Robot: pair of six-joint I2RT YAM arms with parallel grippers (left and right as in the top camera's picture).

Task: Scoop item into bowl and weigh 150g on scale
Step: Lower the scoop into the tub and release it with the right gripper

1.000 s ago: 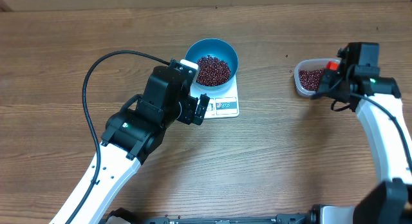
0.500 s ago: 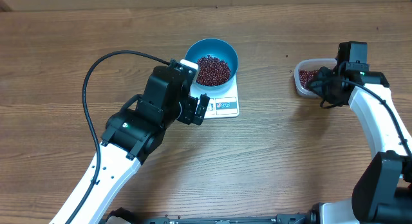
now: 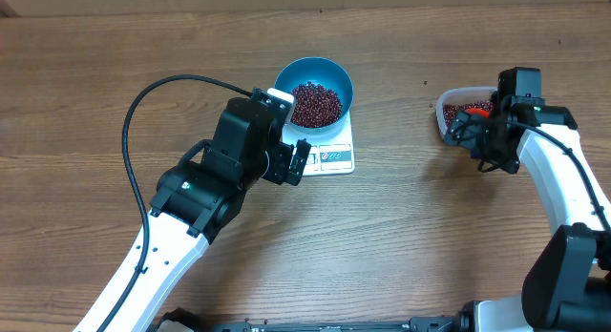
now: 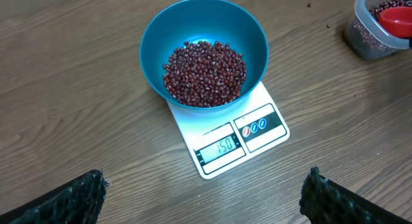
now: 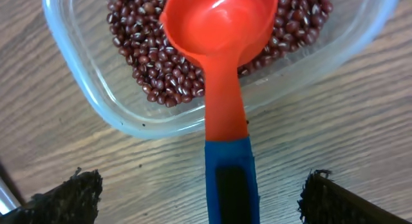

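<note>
The blue bowl (image 3: 337, 76) (image 4: 161, 31) stands on the white scale (image 3: 334, 158) (image 4: 257, 130) and holds a heap of red-brown beans (image 3: 316, 103) (image 4: 205, 73). The scale's display reads 150. My left gripper (image 3: 297, 161) (image 4: 205, 179) hovers open just in front of the scale, nothing between its fingers. My right gripper (image 3: 477, 132) (image 5: 203, 182) is open beside the clear tub. The red scoop (image 3: 477, 109) (image 5: 219, 31) lies with its cup on the tub's beans. Its blue handle (image 5: 230, 179) runs between my right fingers, untouched by either.
The clear plastic tub (image 3: 445, 117) (image 5: 84, 82) at the right holds more beans (image 5: 154, 69); the left wrist view shows the tub (image 4: 360, 40) at its top right corner. A black cable (image 3: 162, 93) loops over the table left of the bowl.
My right gripper has opened and let go of the scoop, which now rests in the tub. The right wrist has shifted slightly. The left arm has not moved.
</note>
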